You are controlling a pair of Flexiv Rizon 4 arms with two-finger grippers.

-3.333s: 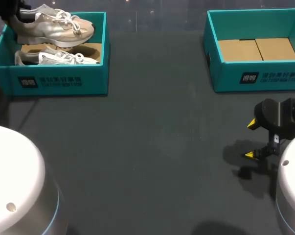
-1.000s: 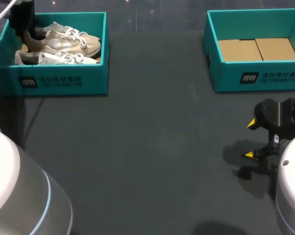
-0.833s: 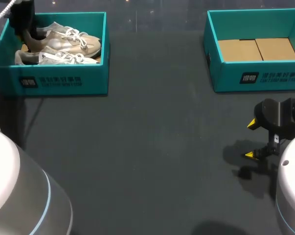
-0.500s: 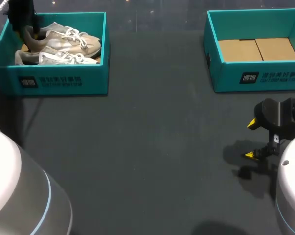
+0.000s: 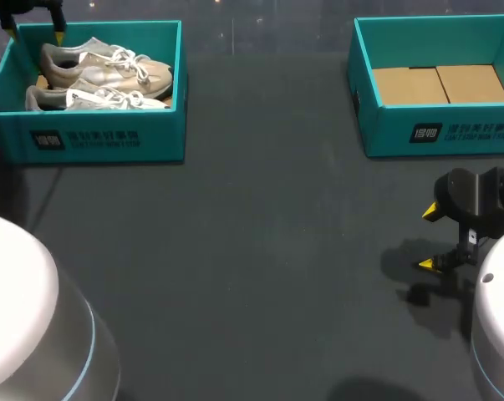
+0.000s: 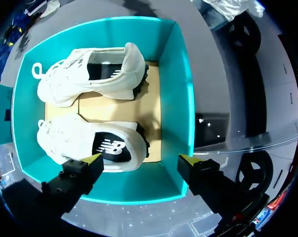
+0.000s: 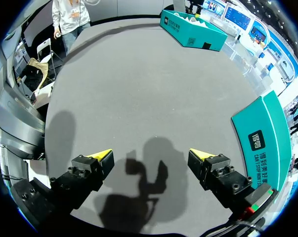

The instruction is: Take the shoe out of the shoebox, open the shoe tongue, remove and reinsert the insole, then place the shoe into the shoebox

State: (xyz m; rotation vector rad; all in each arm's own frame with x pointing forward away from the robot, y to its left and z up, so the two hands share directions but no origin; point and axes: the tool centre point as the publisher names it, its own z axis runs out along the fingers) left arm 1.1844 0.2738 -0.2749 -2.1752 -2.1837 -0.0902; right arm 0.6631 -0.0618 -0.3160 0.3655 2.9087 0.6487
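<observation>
Two pale lace-up sneakers [image 5: 109,71] lie in the teal cardboard shoebox [image 5: 101,142] at the table's left; the left gripper [image 6: 139,160] hangs above its heel end, fingers wide apart, holding nothing. Farther right stands a second teal box [image 5: 435,134], then the right gripper [image 5: 429,238], also spread wide and empty, over dark tabletop [image 5: 268,251].

in the shoebox [image 5: 101,142] at the table's [image 5: 260,251] far left, the far shoe [image 5: 109,67] lay just behind the near shoe [image 5: 97,99]. the left gripper [image 5: 36,32] hung above the shoebox's far left corner. a second box [image 5: 440,134] sat far right, with the right gripper [image 5: 428,237] before it, above the table.
</observation>
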